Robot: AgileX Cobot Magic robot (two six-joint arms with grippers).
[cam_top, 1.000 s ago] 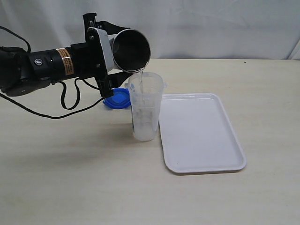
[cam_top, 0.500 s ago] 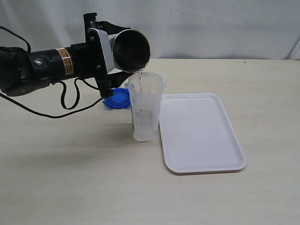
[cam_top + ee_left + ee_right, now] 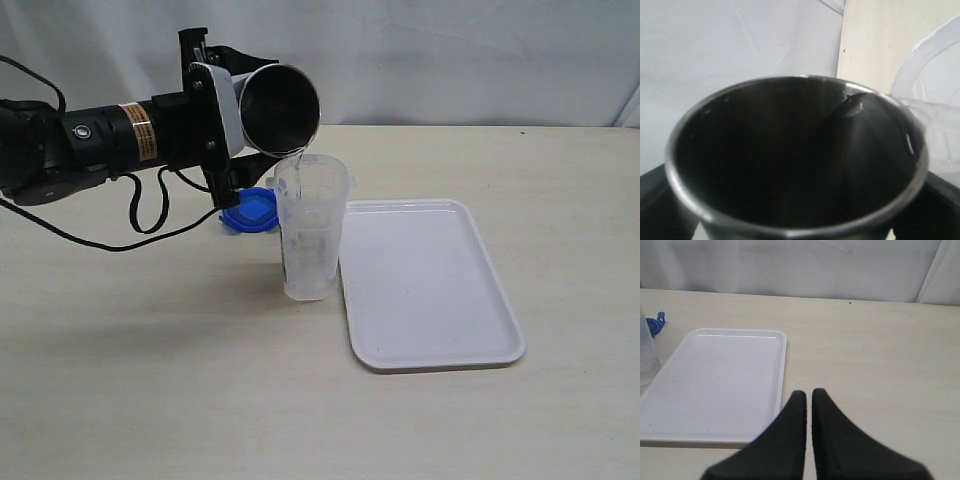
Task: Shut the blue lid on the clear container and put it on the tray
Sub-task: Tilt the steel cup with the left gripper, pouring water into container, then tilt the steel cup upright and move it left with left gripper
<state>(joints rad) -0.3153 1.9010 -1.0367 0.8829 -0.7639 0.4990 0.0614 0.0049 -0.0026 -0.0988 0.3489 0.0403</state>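
1. Beige matte tabletop [image 3: 150, 380] carries everything.
2. White plastic tray [image 3: 430, 290], flat with a low rim and rounded corners, lies bare between the two sets of fingers, with its near edge just beside the container.
3. Tall clear container [image 3: 312, 245] stands upright on the tabletop, not on the tray. Its open mouth is just below what the left fingers hold.
4. Shiny steel cup [image 3: 280, 108] is clamped in the left fingers [image 3: 232, 120] and tipped onto its side. A thin stream of water [image 3: 300, 160] falls into the container.
5. Small blue lid [image 3: 250, 212] lies flat on the tabletop below the left fingers, just behind the container. That arm is much nearer but busy.
6. Black right fingers [image 3: 801, 399] are pressed together and hold nothing, with the tray between them and the lid.
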